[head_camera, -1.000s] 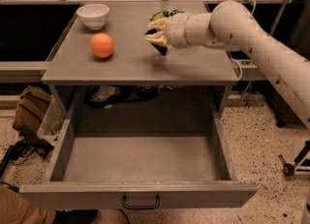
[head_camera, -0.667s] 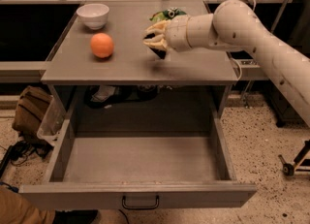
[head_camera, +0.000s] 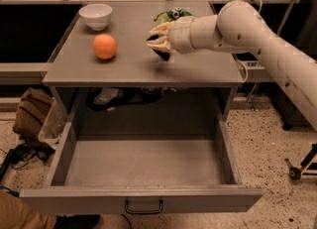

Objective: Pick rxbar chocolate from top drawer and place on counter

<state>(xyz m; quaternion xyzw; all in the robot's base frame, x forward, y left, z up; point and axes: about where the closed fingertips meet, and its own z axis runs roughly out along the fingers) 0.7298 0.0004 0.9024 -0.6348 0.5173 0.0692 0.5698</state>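
Observation:
The top drawer [head_camera: 141,203] is pulled wide open at the front, and its grey floor shows nothing in it. My gripper [head_camera: 158,43] reaches in from the right and hovers low over the middle of the counter [head_camera: 124,67]. Its fingers are opening around a small dark object, the rxbar chocolate [head_camera: 164,55], whose lower end pokes out just below the fingers, close to the counter surface. Most of the bar is hidden by the fingers.
An orange [head_camera: 104,46] lies on the counter to the left of the gripper, with a white bowl [head_camera: 95,15] behind it. A green snack bag [head_camera: 171,15] lies at the back behind the wrist. Bags lie on the floor at left [head_camera: 32,116].
The gripper has come down a little toward the counter surface with the bar in it. The orange, the bowl and the drawer have not moved.

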